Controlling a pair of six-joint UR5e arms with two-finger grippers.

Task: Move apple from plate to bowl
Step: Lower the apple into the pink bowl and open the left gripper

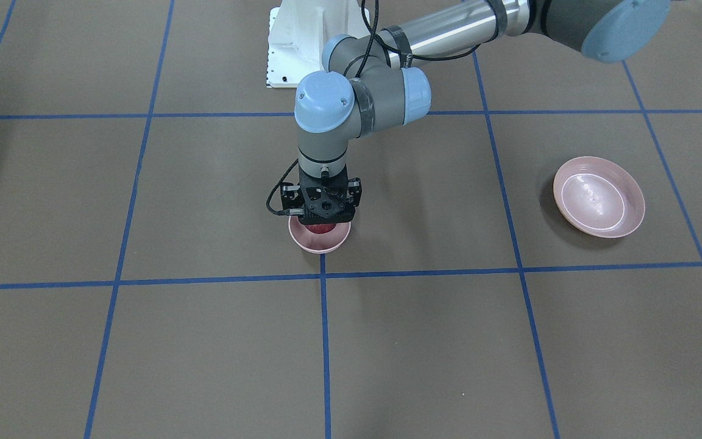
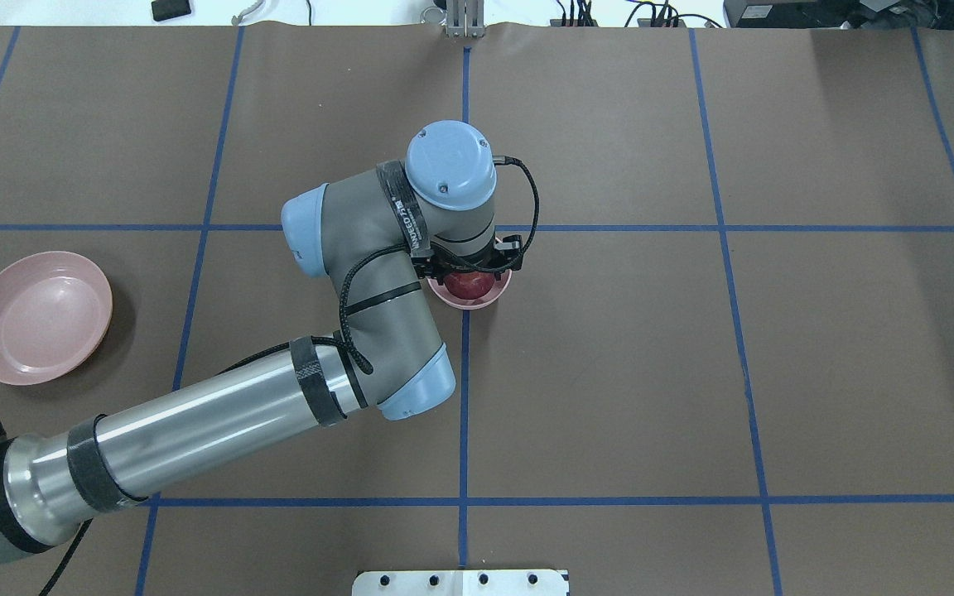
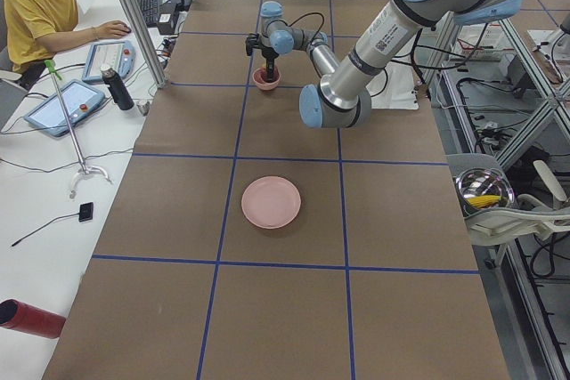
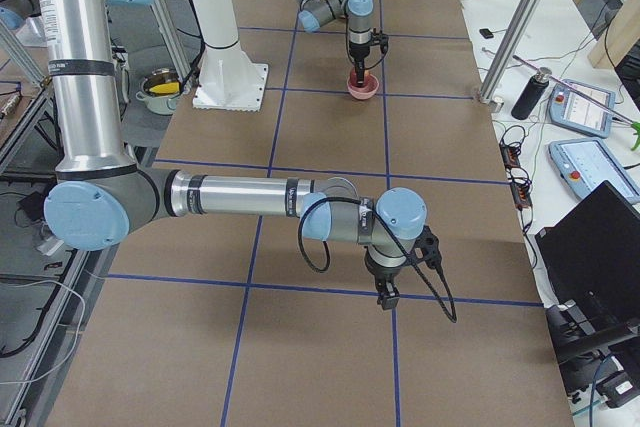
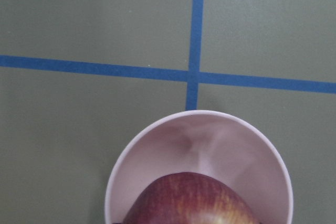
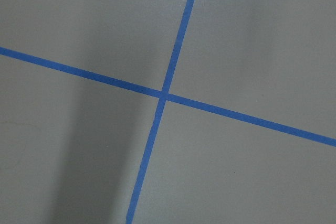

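The dark red apple (image 5: 189,199) sits low inside the small deep pink bowl (image 5: 210,140) near the table's middle. It also shows in the overhead view (image 2: 470,285) and the front-facing view (image 1: 322,229). My left gripper (image 1: 322,223) points straight down into the bowl (image 1: 320,245) and is closed around the apple; its body hides the fingers. The wide pink plate (image 2: 38,317) lies empty at the table's left side and also shows in the front-facing view (image 1: 598,196). My right gripper (image 4: 385,297) hangs low over bare table; I cannot tell whether it is open or shut.
Blue tape lines cross the brown table; one crossing lies just beyond the bowl (image 5: 192,74). The white robot base (image 1: 293,42) stands at the table's edge. An operator (image 3: 40,6) sits beside the table with tablets and a bottle.
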